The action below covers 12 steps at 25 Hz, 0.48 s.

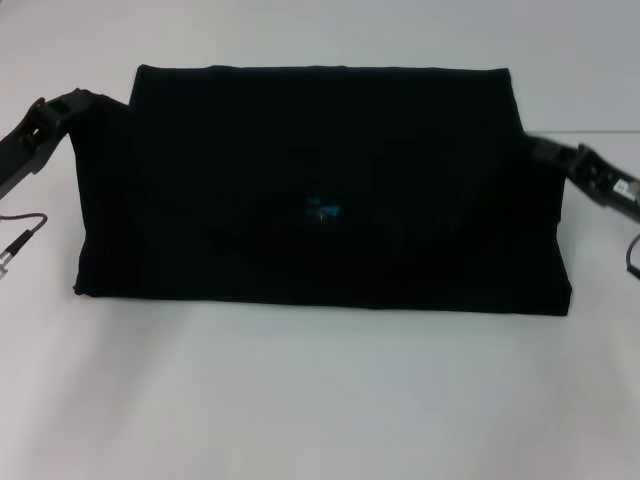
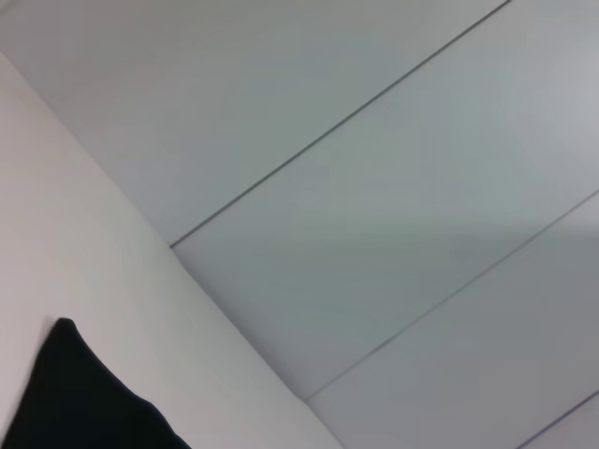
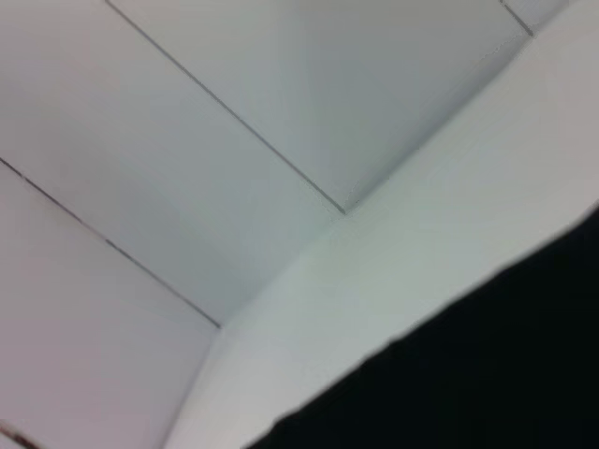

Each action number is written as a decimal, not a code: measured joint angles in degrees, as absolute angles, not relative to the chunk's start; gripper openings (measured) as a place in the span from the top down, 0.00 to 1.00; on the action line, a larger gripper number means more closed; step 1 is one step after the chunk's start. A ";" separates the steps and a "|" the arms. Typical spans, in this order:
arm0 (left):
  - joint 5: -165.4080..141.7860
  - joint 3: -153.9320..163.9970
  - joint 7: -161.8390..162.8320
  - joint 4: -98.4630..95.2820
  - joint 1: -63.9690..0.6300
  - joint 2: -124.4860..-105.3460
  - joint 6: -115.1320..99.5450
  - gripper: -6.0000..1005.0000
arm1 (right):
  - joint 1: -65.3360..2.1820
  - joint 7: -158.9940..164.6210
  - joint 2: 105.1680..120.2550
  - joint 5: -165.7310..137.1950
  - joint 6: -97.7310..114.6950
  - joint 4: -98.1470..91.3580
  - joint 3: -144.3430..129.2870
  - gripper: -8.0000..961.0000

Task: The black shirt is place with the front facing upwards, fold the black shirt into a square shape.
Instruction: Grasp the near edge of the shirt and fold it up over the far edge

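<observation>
While folded into a wide band, the black shirt (image 1: 320, 190) lies mid-desk (image 1: 320, 400), blue neck label (image 1: 324, 211) showing. Left claw (image 1: 88, 100) and right claw (image 1: 535, 148) are both shut on its far corners.

Both hands' fingertips seem buried behind the black shirt's (image 1: 320, 190) side edges, its lettering hidden.
</observation>
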<state>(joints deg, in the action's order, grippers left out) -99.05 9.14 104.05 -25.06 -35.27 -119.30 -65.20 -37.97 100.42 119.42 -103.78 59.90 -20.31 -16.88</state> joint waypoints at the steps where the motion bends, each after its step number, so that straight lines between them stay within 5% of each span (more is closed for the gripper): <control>1: -98.86 9.13 103.24 -24.96 -35.64 -119.39 -64.58 0.92 | -38.33 99.93 119.41 -102.79 59.82 -20.39 -16.93 0.97; 12: -96.66 9.01 91.88 -21.87 -39.17 -120.61 -55.58 0.90 | -42.08 92.84 119.72 -100.09 51.44 -17.96 -17.01 0.97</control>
